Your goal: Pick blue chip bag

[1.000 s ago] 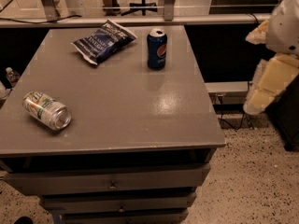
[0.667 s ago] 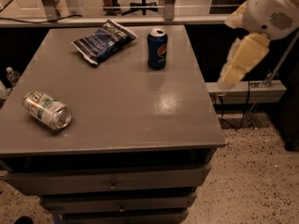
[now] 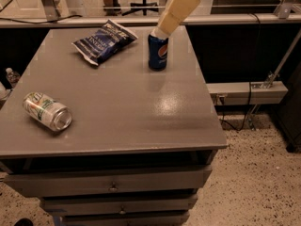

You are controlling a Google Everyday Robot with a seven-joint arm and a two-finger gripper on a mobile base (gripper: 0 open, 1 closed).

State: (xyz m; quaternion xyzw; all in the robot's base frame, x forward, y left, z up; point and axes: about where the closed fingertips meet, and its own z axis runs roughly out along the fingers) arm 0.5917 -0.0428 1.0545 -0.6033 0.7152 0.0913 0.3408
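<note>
The blue chip bag (image 3: pixel 104 41) is dark navy with white lettering. It lies flat on the far left part of the grey table (image 3: pixel 141 121). My gripper (image 3: pixel 162 30) hangs from the cream arm that comes down from the top edge. Its tip is just above the upright blue Pepsi can (image 3: pixel 158 54), to the right of the bag and apart from it. It holds nothing that I can see.
A green-and-silver soda can (image 3: pixel 48 111) lies on its side near the table's left front. The table has drawers (image 3: pixel 113 185) below its front edge. A metal rail (image 3: pixel 247 92) and cables run to the right, and speckled floor lies at lower right. A bottle (image 3: pixel 11 75) stands at far left.
The arm has swung from the right side of the table leftwards and towards the back. Its tip now hangs over the Pepsi can. The bag and both cans have not moved.
</note>
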